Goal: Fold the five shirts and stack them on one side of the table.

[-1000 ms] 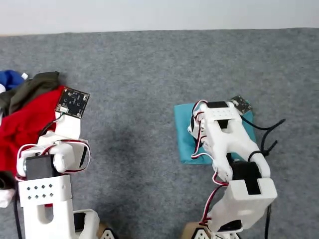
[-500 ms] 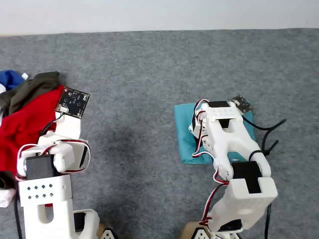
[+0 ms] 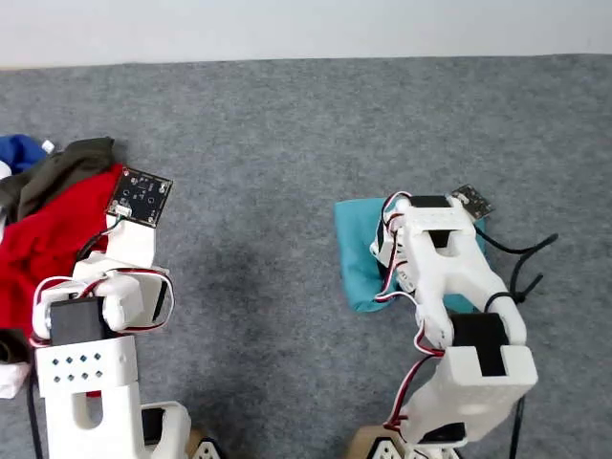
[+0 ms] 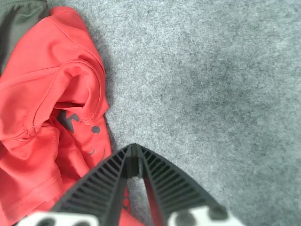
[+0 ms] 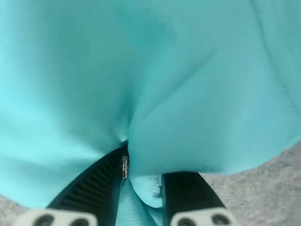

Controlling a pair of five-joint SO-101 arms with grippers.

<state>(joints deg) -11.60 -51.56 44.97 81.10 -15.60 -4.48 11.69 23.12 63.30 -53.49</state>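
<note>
A folded teal shirt (image 3: 355, 256) lies on the grey table, right of centre, mostly covered by my right arm (image 3: 442, 263). My right gripper (image 5: 148, 165) is shut on a fold of the teal shirt (image 5: 141, 70), with cloth pinched between its black fingers (image 5: 101, 181). At the table's left edge, a crumpled red shirt (image 3: 48, 239) tops a pile. My left gripper (image 4: 135, 154) is shut and holds nothing, hovering over bare table right beside the red shirt (image 4: 51, 103).
The left pile also holds a dark olive shirt (image 3: 59, 167), a blue shirt (image 3: 19, 149) and a bit of white cloth (image 3: 8, 379). Grey felt (image 3: 258, 143) covers the table's middle and far side. Cables (image 3: 521, 258) trail beside the right arm.
My right arm has shifted slightly and its gripper has closed on the teal shirt, and the shirt has barely moved. The left arm has stayed still.
</note>
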